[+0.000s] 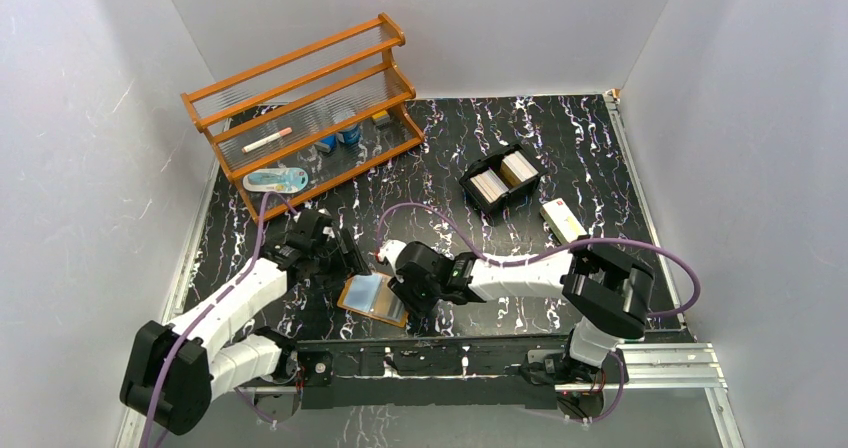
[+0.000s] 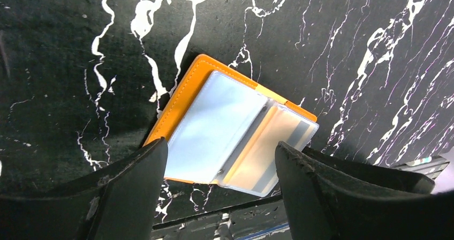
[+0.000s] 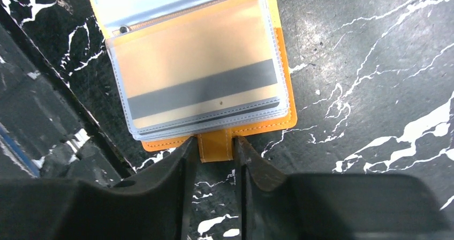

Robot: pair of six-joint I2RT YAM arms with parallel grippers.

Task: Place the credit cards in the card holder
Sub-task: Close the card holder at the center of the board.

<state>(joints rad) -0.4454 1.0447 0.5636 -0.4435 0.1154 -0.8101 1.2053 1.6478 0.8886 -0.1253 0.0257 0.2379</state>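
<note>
Card holder (image 2: 183,89) lies open and flat on the table (image 1: 600,148) close to the near edge, between the two arms. Right gripper (image 3: 215,140) is low at its outer edge, jaws narrow and closing on the snap tab (image 3: 214,150); it is not yet clamped, and nothing is held. Left gripper (image 2: 218,146) hangs above the open pages, jaws wide, empty. The clear sleeves (image 2: 214,127) are thin, floppy and glossy; judged slippery and easily creased, so poor to pinch. The leather cover is light and will slide on the smooth top, so holding it down by the tab looks a sound anchor (the tab is the only part standing clear of the pages). One tan card (image 3: 198,58) with a dark stripe sits in the top sleeve. Further back and to the right, well apart from the holder, the remaining credit cards (image 1: 491,184) stand edge-on in a black tray (image 1: 474,192): stiff, light, slick-faced, best taken across the long edges from above, one at a time. A cream box (image 1: 563,218) lies beside the tray. An orange rack (image 1: 305,108) stands at the far left.
</note>
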